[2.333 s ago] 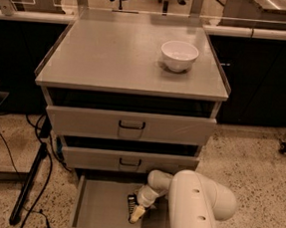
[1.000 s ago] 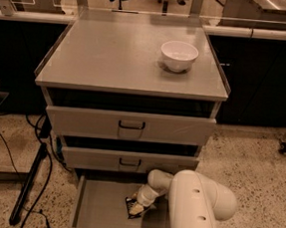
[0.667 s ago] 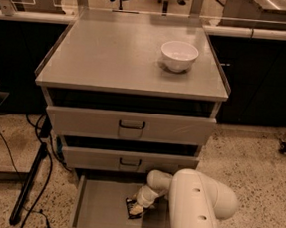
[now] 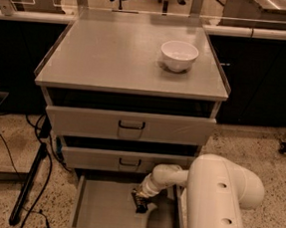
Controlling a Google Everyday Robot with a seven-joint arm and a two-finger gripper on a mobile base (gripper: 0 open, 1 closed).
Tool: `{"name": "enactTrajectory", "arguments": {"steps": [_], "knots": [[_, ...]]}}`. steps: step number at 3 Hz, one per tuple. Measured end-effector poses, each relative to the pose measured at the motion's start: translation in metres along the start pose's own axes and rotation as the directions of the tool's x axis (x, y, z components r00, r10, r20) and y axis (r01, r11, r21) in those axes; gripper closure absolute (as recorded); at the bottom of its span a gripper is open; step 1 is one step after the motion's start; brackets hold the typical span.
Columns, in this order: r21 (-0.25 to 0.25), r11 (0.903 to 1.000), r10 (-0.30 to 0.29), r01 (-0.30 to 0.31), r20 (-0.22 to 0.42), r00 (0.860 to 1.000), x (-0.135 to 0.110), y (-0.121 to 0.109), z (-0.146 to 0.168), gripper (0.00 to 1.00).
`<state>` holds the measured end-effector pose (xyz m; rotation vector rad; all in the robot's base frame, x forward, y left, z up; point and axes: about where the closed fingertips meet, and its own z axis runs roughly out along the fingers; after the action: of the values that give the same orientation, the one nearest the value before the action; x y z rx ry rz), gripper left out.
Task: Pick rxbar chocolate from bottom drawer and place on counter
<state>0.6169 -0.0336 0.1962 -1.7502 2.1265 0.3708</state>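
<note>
Gripper (image 4: 139, 198) sits low inside the pulled-out shallow grey metal bottom drawer (image 4: 99, 208), on the small black rxbar chocolate (image 4: 141, 208). It's closed on the bar. White round bowl (image 4: 179, 55) stands on the flat grey counter (image 4: 113, 58).

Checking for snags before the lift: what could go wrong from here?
The gripper sits low in the bottom drawer, close below the front of the middle drawer; the lift might clip it. The rxbar at the gripper is small and could drop into the drawer. The bowl takes the right side of the counter, so placing there might bump it.
</note>
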Motion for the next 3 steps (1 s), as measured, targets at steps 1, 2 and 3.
{"name": "enactTrajectory", "arguments": {"steps": [1,2,3], "knots": [[0.080,0.9956,0.049,-0.050,0.011,0.999,-0.015,0.005,-0.030,1.00],[0.042,0.9945,0.095,-0.096,0.011,0.995,-0.011,0.046,-0.026,1.00],[0.041,0.9946,0.095,-0.096,0.011,0.995,-0.010,0.047,-0.026,1.00]]}}
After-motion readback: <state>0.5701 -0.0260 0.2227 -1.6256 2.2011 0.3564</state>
